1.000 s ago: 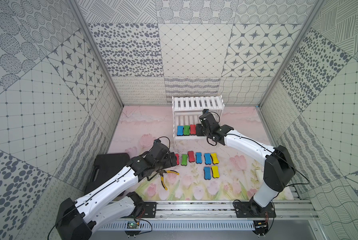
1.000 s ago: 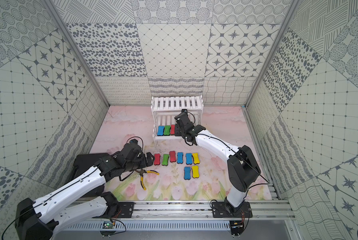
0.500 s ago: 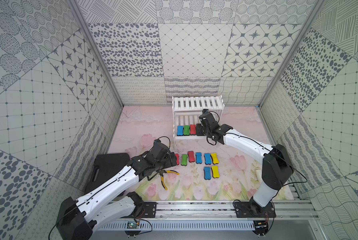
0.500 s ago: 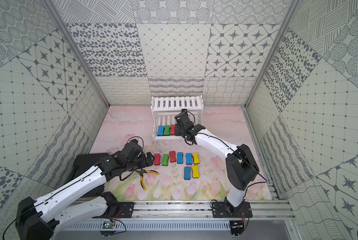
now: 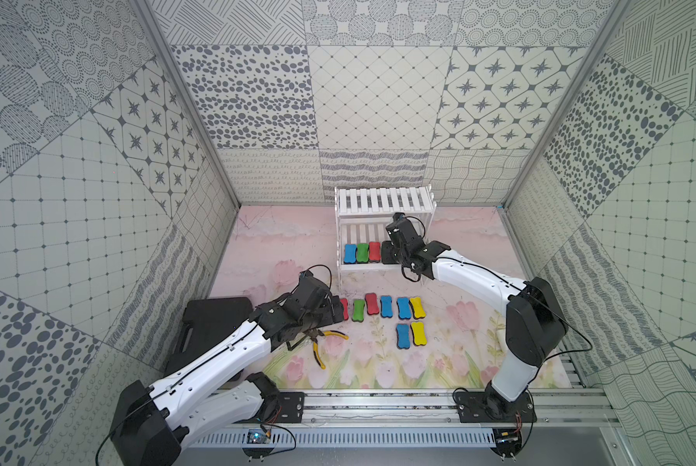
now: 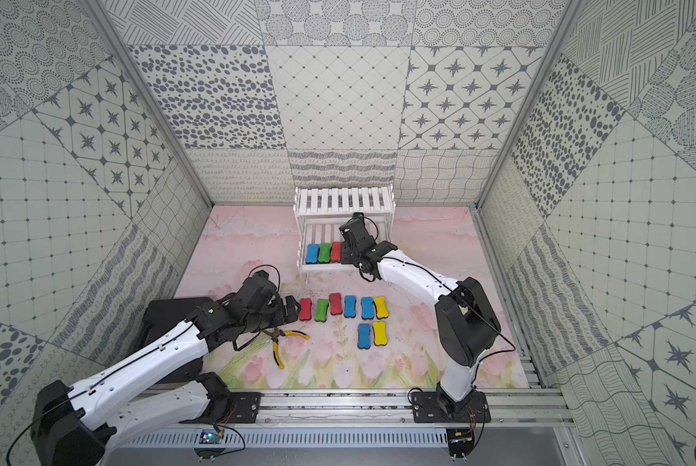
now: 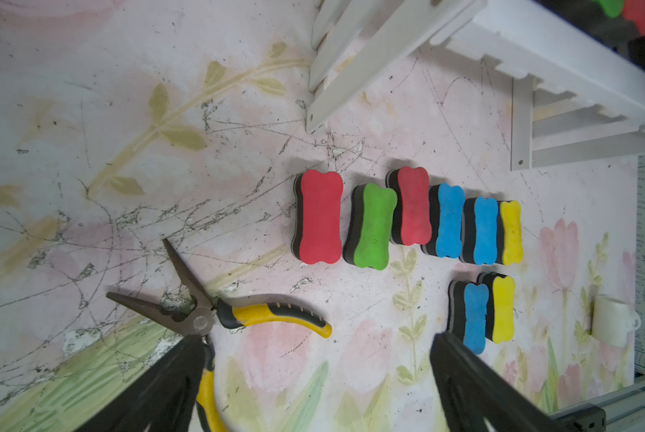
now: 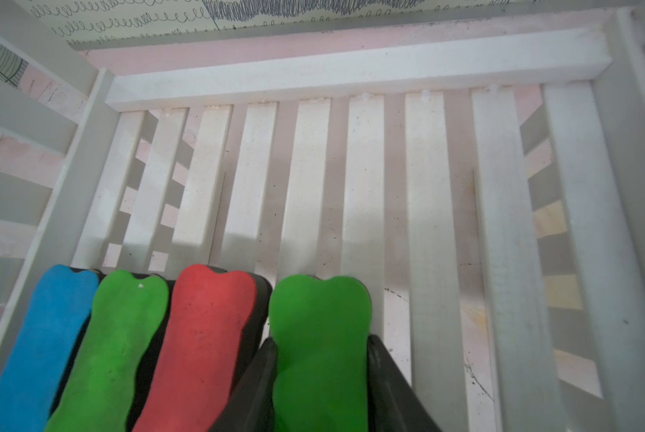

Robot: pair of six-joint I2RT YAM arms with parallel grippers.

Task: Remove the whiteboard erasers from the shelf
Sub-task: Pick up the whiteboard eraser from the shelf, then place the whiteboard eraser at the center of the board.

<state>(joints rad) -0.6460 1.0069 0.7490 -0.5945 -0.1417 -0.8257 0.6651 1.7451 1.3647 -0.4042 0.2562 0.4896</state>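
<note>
The white shelf [image 5: 384, 199] stands at the back of the mat. On its lower tier lie a blue eraser [image 8: 40, 336], a green one [image 8: 126, 336], a red one [image 8: 205, 336] and a second green eraser [image 8: 322, 318] side by side. My right gripper [image 8: 321, 342] reaches into that tier, shut on the second green eraser, one finger against each long side. In both top views the gripper's body [image 5: 390, 253] hides this eraser. Several erasers [image 5: 386, 306] lie in rows on the mat. My left gripper [image 7: 319, 336] hovers open beside them, holding nothing.
Yellow-handled pliers [image 7: 272, 316] lie open on the mat under the left gripper. A black case [image 5: 213, 318] sits at the mat's left edge beneath the left arm. The shelf's upper tier [image 6: 344, 199] hangs over the right gripper.
The right gripper's fingers have closed in on the green eraser on the lower tier. The left arm has stayed where it was.
</note>
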